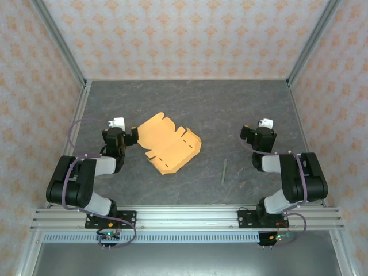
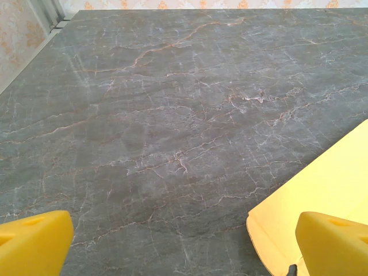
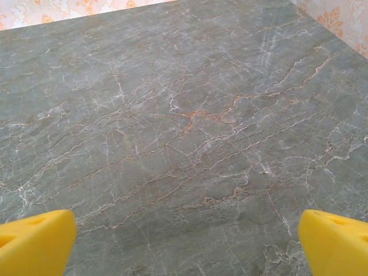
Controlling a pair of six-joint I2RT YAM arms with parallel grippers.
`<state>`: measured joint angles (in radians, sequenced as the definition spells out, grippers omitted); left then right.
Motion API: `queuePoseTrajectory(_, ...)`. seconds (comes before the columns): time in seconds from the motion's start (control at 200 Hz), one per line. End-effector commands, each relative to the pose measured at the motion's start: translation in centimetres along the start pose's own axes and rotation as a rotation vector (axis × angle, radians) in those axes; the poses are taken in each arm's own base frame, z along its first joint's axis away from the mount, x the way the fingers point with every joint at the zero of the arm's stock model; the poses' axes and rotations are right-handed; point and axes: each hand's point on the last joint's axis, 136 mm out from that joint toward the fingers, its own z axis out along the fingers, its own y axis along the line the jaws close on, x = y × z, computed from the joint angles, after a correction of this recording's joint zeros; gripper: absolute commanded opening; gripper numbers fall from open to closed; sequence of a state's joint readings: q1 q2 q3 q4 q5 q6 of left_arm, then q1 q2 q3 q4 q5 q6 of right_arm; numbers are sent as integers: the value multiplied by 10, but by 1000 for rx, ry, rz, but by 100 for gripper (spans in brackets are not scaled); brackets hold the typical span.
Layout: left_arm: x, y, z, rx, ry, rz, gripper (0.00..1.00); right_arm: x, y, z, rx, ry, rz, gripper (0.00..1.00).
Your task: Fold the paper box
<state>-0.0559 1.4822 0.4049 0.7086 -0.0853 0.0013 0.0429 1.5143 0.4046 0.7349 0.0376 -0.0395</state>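
Waiting to begin, I would say: the paper box [image 1: 169, 146] lies as a flat die-cut sheet on the table [image 1: 195, 98], its flaps spread out and none turned up that I can make out. The left gripper [image 2: 184, 250] sits just beside the sheet's left corner, yellow fingers [image 2: 34, 241] spread wide with nothing between them. From its wrist view, an edge of the card lies just ahead of the right-hand finger. The right gripper [image 3: 184, 247] stands well apart on the sheet's far right side, jaws equally wide and empty over bare stone. A thin greenish stick [image 1: 224, 171] lies between the sheet and that arm, apart from both.

No fold looks made yet. The next move, to my eye, calls for a finger slipped under an outer flap to lift it along its crease. The other arm should come across and pin the middle panel, or the light card will likely slide.
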Motion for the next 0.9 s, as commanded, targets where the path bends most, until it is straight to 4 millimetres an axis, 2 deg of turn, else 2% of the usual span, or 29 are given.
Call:
queuePoseTrajectory(0.0, -14, 3, 4, -16, -40, -5, 100, -15, -2, 3, 17, -45, 1, 99)
queuePoseTrajectory(0.896, -15, 7, 3, -35, -43, -14, 100, -15, -2, 3, 17, -45, 2, 99)
